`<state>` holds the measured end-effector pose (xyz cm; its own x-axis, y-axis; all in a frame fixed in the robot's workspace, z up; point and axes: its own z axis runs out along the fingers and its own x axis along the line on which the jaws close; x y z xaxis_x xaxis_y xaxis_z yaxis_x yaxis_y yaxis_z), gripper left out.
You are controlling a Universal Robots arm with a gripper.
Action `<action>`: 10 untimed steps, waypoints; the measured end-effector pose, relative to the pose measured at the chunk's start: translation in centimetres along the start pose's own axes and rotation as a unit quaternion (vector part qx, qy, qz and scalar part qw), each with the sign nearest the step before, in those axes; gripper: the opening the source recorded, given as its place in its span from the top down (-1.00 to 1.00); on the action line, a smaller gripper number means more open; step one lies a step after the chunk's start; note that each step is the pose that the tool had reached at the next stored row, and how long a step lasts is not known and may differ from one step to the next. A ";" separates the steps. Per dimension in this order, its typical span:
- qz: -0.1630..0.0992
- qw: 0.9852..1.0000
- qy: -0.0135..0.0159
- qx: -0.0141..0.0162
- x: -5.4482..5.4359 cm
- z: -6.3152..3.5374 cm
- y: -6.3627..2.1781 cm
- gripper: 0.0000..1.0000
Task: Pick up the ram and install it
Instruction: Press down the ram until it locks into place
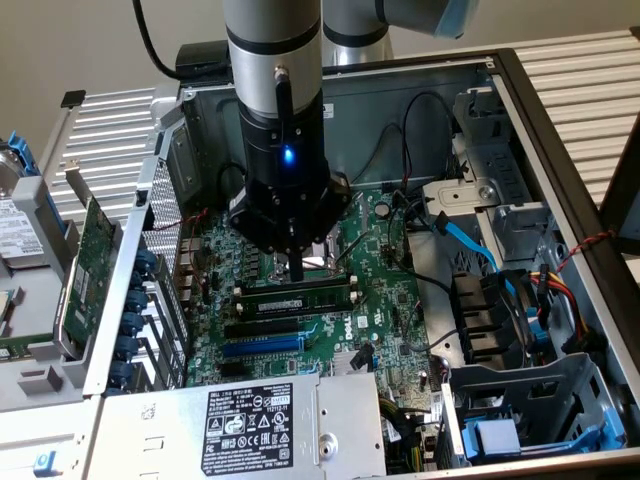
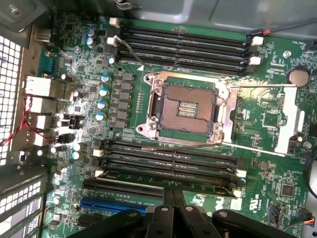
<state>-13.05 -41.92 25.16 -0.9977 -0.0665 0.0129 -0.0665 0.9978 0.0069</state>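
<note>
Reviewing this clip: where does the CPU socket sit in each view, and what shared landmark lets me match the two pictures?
Exterior view: the CPU socket is mid-board, largely hidden behind the gripper, just beyond the ram.
Wrist view: the CPU socket lies uncovered between two banks of memory slots.
Shared landmark: the blue expansion slot, past one bank of slots from the socket.

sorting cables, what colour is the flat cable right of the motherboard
Light blue; the flat cable shows best in the exterior view.
</note>
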 end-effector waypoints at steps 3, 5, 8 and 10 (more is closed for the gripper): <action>0.023 1.000 0.000 0.000 0.0 0.00 0.00 0.80; 0.038 0.999 0.000 0.000 0.0 0.00 0.00 0.80; 0.062 0.998 0.000 -0.001 0.0 -0.01 0.00 0.80; 0.068 0.998 0.000 -0.001 0.0 -0.01 -0.03 0.80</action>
<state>-13.04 -41.96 25.17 -0.9976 0.0687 0.0131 0.0688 0.9976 0.0068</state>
